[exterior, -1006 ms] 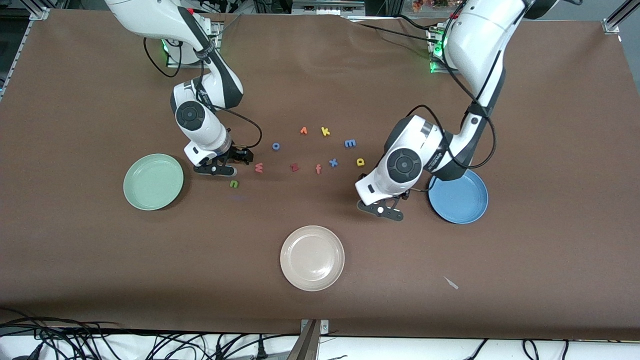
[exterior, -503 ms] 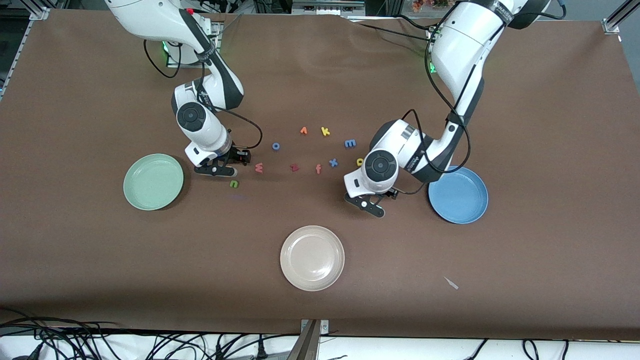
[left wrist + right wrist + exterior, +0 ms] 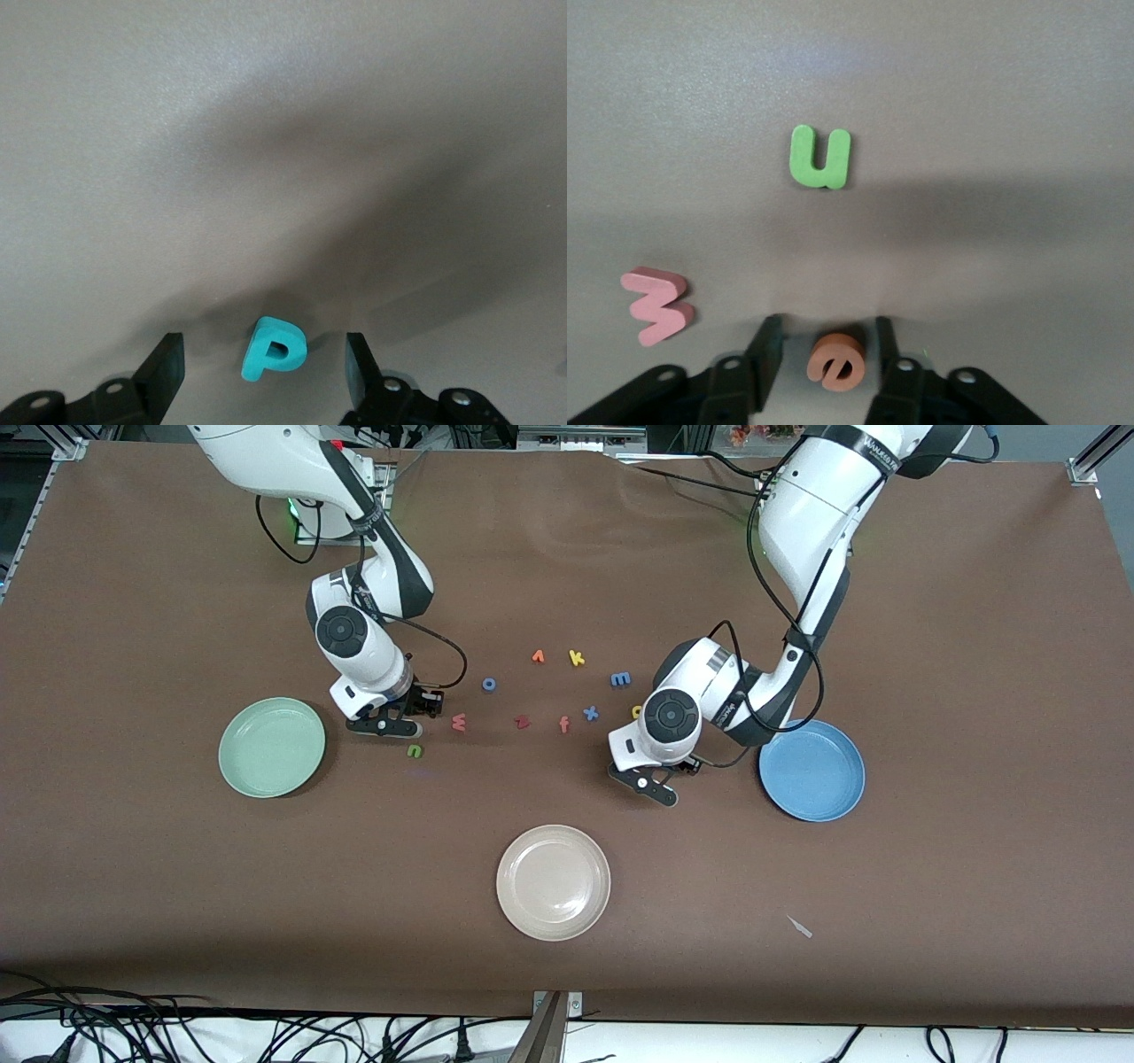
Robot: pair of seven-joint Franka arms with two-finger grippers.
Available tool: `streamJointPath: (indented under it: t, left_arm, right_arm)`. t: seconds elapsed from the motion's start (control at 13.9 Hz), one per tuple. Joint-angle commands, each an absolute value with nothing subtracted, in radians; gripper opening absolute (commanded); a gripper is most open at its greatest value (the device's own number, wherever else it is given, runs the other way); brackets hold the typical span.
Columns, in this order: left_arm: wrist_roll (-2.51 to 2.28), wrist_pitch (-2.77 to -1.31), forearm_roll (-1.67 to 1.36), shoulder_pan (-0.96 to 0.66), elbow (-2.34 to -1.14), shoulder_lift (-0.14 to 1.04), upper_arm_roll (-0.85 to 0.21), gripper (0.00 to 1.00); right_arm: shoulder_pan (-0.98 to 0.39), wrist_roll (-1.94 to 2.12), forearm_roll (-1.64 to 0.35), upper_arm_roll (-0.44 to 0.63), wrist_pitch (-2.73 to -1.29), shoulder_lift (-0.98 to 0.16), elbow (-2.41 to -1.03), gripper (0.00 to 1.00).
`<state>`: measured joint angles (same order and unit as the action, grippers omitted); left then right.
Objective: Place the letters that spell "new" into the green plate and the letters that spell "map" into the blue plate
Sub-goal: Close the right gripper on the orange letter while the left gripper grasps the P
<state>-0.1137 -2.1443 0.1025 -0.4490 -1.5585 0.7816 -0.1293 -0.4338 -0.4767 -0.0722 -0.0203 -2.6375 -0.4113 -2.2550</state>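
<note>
Two light, soft foam letters: my left gripper (image 3: 263,376), spread, straddles the teal "p" (image 3: 274,348); my right gripper (image 3: 821,359) nearly pinches the orange "e" (image 3: 836,360) at three and nine o'clock.

Left end effector (image 3: 264,372) low, fingers apart; right end effector (image 3: 824,359) low, fingers apart.

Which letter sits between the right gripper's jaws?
The orange "e", between the right gripper's jaws, not visibly clamped. The green "n" and salmon "w" lie clear of them on the table.
</note>
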Motion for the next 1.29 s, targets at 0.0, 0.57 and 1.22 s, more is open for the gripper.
streamJointPath:
  t: [0.0, 0.57, 1.22]
  left_arm:
    - [-0.092, -2.161, 0.126, -0.454, -1.574, 0.769, -0.123, 0.47]
    - [-0.100, -2.120, 0.124, -0.448, -1.566, 0.736, -0.120, 0.06]
    - [0.518, -1.976, 0.146, -0.149, -1.554, 0.626, -0.118, 0.13]
  right_arm:
    - [-0.448, -0.495, -0.075, -0.018, -2.655, -0.417, -2.261, 0.45]
    - [-0.448, -0.480, -0.072, -0.018, -2.654, -0.423, -2.261, 0.16]
    - [-0.439, -0.225, -0.075, 0.104, -2.197, -0.393, -1.994, 0.09]
